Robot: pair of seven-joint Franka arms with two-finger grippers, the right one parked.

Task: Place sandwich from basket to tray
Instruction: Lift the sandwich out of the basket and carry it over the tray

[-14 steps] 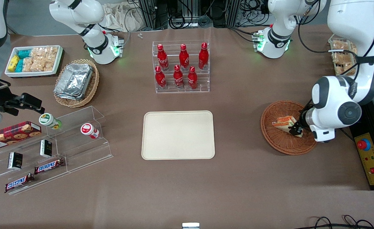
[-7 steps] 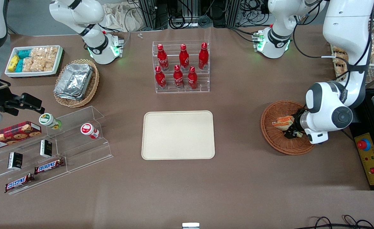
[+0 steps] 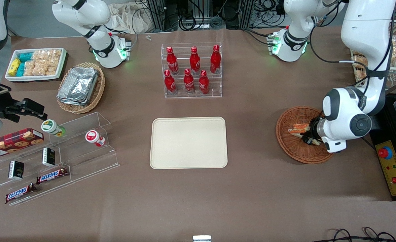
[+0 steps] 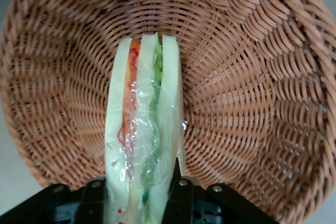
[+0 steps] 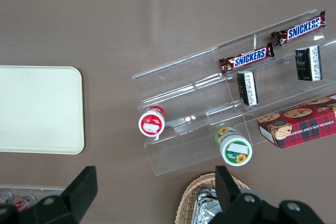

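Wicker basket [image 3: 300,148] holds the sandwich [image 4: 143,145], stood on edge with its long axis running straight out from the gripper [image 4: 137,192]. Gripper fingers [image 4: 178,195] are closed on the bread faces at its near end. Tray [image 3: 188,142] lies well apart, toward the parked arm.

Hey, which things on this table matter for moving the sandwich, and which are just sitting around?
Part of the job:
sandwich, clamped in the gripper
basket, under it
tray, bare

Just lying about:
cola bottles
foil containers
snack bin
Snickers bars
cookie box
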